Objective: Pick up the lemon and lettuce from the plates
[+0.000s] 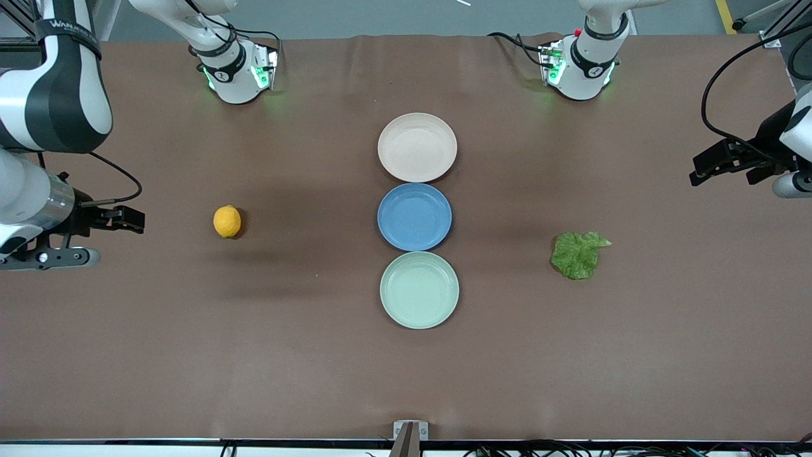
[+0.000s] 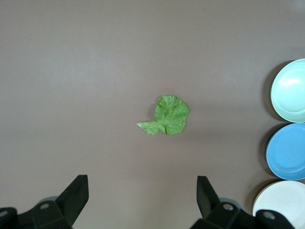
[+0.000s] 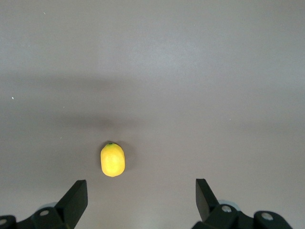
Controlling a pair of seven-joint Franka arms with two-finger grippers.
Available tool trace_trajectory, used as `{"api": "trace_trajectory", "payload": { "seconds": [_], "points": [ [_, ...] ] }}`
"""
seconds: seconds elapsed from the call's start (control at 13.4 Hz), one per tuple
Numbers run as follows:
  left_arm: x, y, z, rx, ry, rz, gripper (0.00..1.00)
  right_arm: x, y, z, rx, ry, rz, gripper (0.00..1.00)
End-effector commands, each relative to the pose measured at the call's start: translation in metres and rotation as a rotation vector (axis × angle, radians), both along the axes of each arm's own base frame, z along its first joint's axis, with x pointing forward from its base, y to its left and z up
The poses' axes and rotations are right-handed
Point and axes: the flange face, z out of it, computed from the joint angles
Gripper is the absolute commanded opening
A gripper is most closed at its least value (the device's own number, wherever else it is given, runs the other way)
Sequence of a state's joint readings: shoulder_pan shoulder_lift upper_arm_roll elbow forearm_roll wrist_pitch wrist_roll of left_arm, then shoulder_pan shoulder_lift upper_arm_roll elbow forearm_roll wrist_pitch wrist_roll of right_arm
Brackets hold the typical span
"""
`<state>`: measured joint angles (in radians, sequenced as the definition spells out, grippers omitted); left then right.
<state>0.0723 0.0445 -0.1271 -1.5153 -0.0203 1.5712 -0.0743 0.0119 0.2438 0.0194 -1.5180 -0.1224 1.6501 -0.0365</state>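
The brown table (image 1: 254, 355) carries both task items directly. The three plates in a column down the centre of the front frame are all empty: beige plate (image 1: 417, 146) uppermost, blue plate (image 1: 414, 216) in the middle, green plate (image 1: 419, 289) lowest. A plate-aimed reach would therefore close on nothing.

The left gripper (image 1: 710, 166), wide open and holding nothing, hangs over bare table at the left arm's end. The lettuce (image 1: 577, 255) lies well apart from it, lower in the frame and toward the centre. Being flat, the leaf may slip under the fingertips.

The right gripper (image 1: 124, 219), equally wide and empty, hangs at mid-height at the right arm's end. The lemon (image 1: 227, 221) lies near it on the table, and an off-centre pinch could roll it away.
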Motion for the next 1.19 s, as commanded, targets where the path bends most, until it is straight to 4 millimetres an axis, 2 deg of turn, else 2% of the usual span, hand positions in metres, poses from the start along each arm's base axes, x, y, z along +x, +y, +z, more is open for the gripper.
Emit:
{"api": "trace_trajectory", "payload": {
  "seconds": [0.0, 0.15, 0.3, 0.75, 0.89, 1.12],
  "points": [
    [-0.006, -0.007, 0.014, 0.007, -0.014, -0.024, 1.00, -0.004, 0.003, -0.005, 0.012, 0.063, -0.001, 1.00],
    [-0.007, -0.005, 0.016, 0.009, -0.020, -0.021, 1.00, -0.013, 0.000, -0.007, 0.029, 0.081, -0.011, 1.00],
    [-0.010, -0.003, 0.021, 0.008, -0.033, -0.018, 1.00, -0.030, -0.010, 0.002, 0.093, 0.073, -0.046, 1.00],
    [-0.024, -0.006, 0.028, -0.004, -0.070, -0.023, 1.00, -0.083, -0.011, 0.014, 0.094, -0.023, -0.042, 1.00],
    [-0.023, 0.004, 0.027, -0.003, -0.070, -0.005, 1.00, -0.089, -0.008, 0.022, 0.093, -0.039, -0.036, 1.00],
    [-0.023, 0.002, 0.028, -0.003, -0.071, -0.009, 1.00, -0.092, -0.002, 0.027, 0.093, -0.049, -0.025, 1.00]
  ]
}}
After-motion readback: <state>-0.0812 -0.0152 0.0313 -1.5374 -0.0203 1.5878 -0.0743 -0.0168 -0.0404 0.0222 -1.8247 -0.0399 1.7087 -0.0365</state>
